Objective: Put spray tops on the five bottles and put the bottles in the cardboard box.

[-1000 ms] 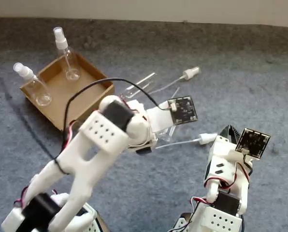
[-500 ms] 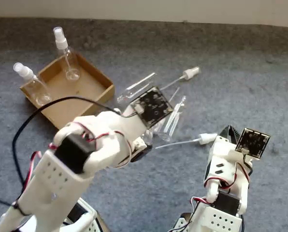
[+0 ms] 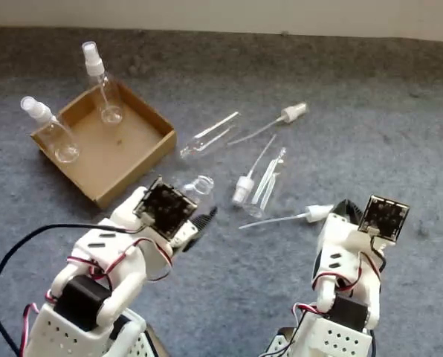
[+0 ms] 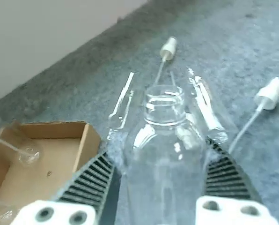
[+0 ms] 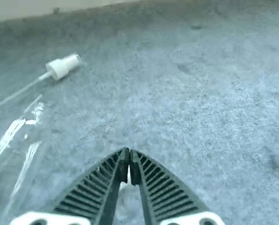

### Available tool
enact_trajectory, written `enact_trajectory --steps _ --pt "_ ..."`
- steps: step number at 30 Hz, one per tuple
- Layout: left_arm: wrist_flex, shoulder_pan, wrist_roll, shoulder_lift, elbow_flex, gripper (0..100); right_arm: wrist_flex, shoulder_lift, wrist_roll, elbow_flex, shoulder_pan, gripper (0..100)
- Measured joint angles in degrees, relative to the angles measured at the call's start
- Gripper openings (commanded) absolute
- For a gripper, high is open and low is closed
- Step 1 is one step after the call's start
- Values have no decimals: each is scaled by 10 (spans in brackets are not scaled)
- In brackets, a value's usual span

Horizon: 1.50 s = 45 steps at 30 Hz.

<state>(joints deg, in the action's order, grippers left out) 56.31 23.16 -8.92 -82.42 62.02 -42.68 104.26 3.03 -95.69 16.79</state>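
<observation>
Left fingers (image 4: 95, 180) clamp an uncapped bottle (image 4: 165, 140), the arm folded low beside the cardboard box (image 3: 136, 171); right fingers (image 5: 163, 187) are pressed together, low over the surface (image 5: 200, 93).

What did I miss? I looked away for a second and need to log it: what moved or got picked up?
The left arm drew back from the middle of the table toward its base, its gripper holding an open bottle. The right gripper stayed shut beside a spray top. The box and the two capped bottles in it did not move.
</observation>
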Motion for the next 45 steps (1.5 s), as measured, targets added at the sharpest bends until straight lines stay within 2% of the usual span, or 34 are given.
enact_trajectory --steps 5,12,15,19,24,27,33,38,45 --pt "-67 -71 0 -100 116 45 -53 0 31 2 -37 4" --pt "-89 -77 4 -177 178 45 -127 1 33 76 -63 4" --pt "-136 -86 47 -190 214 46 -144 -7 33 113 -65 4" --pt "-203 -105 96 -192 241 46 -144 -91 33 165 -65 4" --pt "-219 -133 114 -193 249 46 -144 -276 33 256 -66 4" --pt "-219 -135 151 -193 265 46 -144 -396 -1 316 -67 19" --pt "-219 -135 171 -193 273 46 -145 -618 -72 424 -67 148" --pt "-219 -135 173 -194 296 46 -145 -765 -134 483 -67 153" --pt "-219 -135 173 -195 301 46 -145 -927 -287 572 -105 156"
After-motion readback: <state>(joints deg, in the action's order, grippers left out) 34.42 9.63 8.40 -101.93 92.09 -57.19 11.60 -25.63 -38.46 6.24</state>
